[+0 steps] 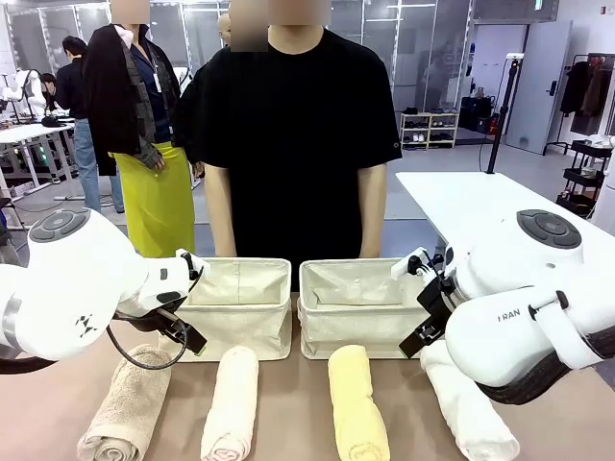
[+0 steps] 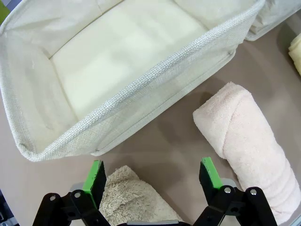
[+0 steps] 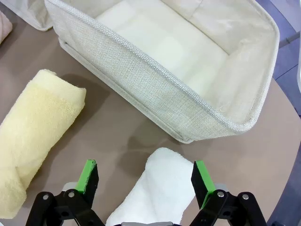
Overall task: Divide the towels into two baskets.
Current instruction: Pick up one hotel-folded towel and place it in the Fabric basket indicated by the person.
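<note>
Two cream canvas baskets stand side by side, the left one (image 1: 240,312) and the right one (image 1: 354,312), both with bare insides. In front of them lie four rolled towels: tan (image 1: 125,408), cream (image 1: 233,403), yellow (image 1: 357,408) and white (image 1: 471,413). My left gripper (image 1: 183,331) hangs open over the tan towel's far end (image 2: 131,197), its jaws wide apart (image 2: 153,176), with the cream towel (image 2: 249,150) beside it. My right gripper (image 1: 423,331) is open above the white towel's far end (image 3: 160,193), its fingers (image 3: 146,181) straddling the roll without touching, and the yellow towel (image 3: 33,136) lies to the side.
A person in a black shirt (image 1: 293,144) stands at the far edge behind the baskets, arms down. The left basket's near wall (image 2: 141,108) and the right basket's near wall (image 3: 155,89) rise just beyond each gripper. Brown table surface (image 1: 293,403) shows between the towels.
</note>
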Controlling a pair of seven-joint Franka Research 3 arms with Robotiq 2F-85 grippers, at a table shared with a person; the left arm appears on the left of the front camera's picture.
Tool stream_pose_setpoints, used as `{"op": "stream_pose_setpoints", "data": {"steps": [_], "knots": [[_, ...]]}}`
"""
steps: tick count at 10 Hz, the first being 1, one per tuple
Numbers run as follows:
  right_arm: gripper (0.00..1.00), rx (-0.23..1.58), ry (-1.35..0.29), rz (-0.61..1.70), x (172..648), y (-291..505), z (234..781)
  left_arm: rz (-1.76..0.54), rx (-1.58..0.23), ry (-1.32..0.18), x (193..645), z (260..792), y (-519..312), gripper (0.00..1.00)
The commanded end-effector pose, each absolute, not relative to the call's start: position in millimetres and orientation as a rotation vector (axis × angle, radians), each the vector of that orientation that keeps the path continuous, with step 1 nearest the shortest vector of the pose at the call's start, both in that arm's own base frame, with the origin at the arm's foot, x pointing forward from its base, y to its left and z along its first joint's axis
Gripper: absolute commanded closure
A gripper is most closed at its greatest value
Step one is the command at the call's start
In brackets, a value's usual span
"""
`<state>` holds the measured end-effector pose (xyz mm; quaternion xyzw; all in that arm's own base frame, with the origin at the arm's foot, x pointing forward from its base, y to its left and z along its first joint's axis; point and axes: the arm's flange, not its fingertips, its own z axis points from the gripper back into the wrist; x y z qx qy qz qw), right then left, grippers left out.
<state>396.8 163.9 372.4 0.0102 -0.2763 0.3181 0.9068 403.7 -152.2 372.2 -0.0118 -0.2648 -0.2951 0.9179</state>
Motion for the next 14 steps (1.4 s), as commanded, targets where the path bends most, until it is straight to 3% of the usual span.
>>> {"op": "stream_pose_setpoints", "data": {"steps": [1,6,8,11,14], "knots": [[0.0,0.022,-0.57,0.657,397,164,372,-0.606,-0.024,-0.545,404,372,-152,0.0],[0.0,0.133,-0.543,0.622,420,148,420,-0.585,-0.08,-0.477,413,416,-143,0.0],[0.0,0.207,-0.529,0.592,423,139,439,-0.549,-0.251,-0.445,414,448,-127,0.0],[0.0,0.712,-0.435,0.429,418,74,475,-0.404,-0.733,-0.394,400,491,-54,0.0],[0.0,1.139,-0.445,0.3,396,-20,497,-0.279,-1.189,-0.297,384,485,51,0.0]]}}
